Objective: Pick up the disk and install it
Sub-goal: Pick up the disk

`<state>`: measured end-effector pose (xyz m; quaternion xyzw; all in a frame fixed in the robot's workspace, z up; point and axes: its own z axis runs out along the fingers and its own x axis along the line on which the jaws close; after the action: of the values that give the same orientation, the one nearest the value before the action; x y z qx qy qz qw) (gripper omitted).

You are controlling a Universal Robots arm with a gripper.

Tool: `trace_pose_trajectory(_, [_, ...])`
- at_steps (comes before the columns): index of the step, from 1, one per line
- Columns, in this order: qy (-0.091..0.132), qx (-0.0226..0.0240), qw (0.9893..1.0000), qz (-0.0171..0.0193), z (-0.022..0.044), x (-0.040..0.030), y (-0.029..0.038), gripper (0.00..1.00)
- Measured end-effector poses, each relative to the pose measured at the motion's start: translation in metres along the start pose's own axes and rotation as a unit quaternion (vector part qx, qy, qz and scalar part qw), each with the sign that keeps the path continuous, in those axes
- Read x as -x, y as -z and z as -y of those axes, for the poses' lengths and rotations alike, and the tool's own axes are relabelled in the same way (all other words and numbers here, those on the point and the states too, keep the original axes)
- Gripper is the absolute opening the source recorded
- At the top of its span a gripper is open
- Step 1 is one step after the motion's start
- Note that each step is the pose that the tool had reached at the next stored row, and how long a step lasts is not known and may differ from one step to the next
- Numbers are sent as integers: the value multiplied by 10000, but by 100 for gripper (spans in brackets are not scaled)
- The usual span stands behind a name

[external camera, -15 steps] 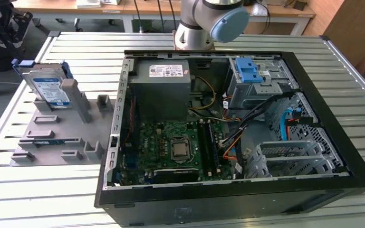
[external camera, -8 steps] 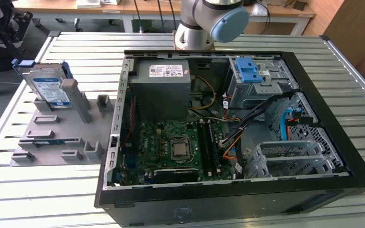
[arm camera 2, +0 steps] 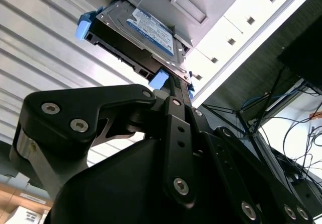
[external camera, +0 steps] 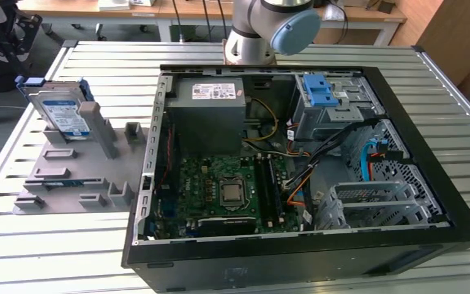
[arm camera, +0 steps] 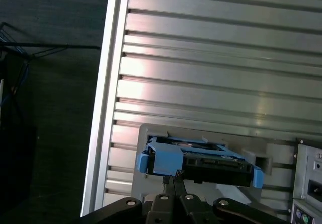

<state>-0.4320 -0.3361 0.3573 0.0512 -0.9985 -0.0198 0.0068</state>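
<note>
Because the disk (external camera: 62, 116) stands upright in its slot at the far end of the grey fixture block (external camera: 80, 177), on the slatted metal table (external camera: 218, 52) to the exterior view's left of the open computer case (external camera: 300, 257), I judge the task hardly begun: nothing is picked up and nothing installed. Inside the case, the metal drive cage (external camera: 333, 101) with its blue latch shows no disk in it. The first wrist view shows the gripper (arm camera: 173, 179) aimed at the disk (arm camera: 201, 161), its jaws drawn together to a thin point with nothing between them; it looks apart from the disk, not touching. That view gives the dark connector edge between the blue carrier's ends, while the second wrist view gives the disk (arm camera 2: 148, 30) from its flat side, with the white-and-blue label. The exterior view adds what neither wrist view offers: the case's interior, and how far the cage lies from the fixture
</note>
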Motion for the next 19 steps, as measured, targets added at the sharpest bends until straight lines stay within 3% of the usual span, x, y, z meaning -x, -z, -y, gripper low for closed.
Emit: trace_pose_trajectory(19, [365, -4, 9993, -14, 0, 0, 0, 11])
